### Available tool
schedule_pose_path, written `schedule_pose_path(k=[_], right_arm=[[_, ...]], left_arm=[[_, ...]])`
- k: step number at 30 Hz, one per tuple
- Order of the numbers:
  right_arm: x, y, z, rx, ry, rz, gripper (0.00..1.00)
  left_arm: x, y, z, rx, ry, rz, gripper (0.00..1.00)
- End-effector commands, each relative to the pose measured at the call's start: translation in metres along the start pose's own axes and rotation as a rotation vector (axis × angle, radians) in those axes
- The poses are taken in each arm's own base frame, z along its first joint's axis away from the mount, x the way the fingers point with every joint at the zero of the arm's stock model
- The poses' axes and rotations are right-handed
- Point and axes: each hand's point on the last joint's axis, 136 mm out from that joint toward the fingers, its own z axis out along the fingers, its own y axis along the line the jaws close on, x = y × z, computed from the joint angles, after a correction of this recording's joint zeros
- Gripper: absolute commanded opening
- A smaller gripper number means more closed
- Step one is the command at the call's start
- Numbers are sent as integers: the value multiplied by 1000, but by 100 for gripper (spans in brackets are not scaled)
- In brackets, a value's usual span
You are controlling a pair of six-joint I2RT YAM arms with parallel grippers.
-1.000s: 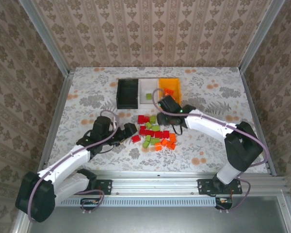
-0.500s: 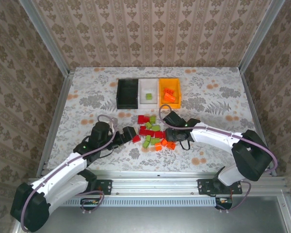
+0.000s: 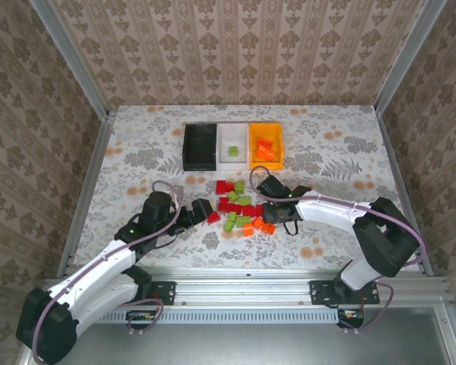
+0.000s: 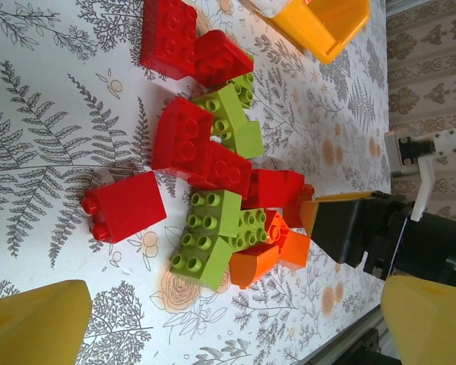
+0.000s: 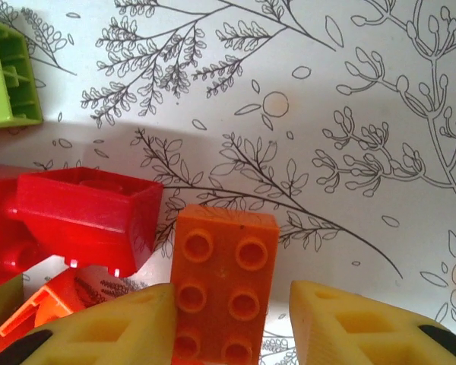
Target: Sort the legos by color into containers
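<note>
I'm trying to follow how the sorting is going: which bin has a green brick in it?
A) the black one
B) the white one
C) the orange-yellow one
B: in the top view, a lime green brick lies inside the white bin, the middle one of the row.

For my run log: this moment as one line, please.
left gripper: open, near lone red brick | right gripper: open, astride orange brick | pile: unsorted
</note>
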Motion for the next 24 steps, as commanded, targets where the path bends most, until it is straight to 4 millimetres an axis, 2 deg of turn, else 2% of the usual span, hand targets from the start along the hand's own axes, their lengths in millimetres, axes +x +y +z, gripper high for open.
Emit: schedule_pose_path(k=[1,8,12,13,16,24], right_arm=[[11,-14,8,55,37,-17,42],[7,-15,-6,43,6,-11,43],[4,-7,-7,7,12,2,51],[4,-6,-6,2,13,9,55],[6,-5,-4,-8,16,24,58],[19,-9,12,16,52,36,57]], left_arm=[[0,4,-5,-23,-10,-6,100],[-2,9,-10,-26,-27,-12,100],[-3,10,-14,-30,-33,-6,100],[-3,11,-14,-33,-32,-9,100],[-2,13,-15,-29,-32,-16,100],[-2,17,-17,-24,-30,-21,100]])
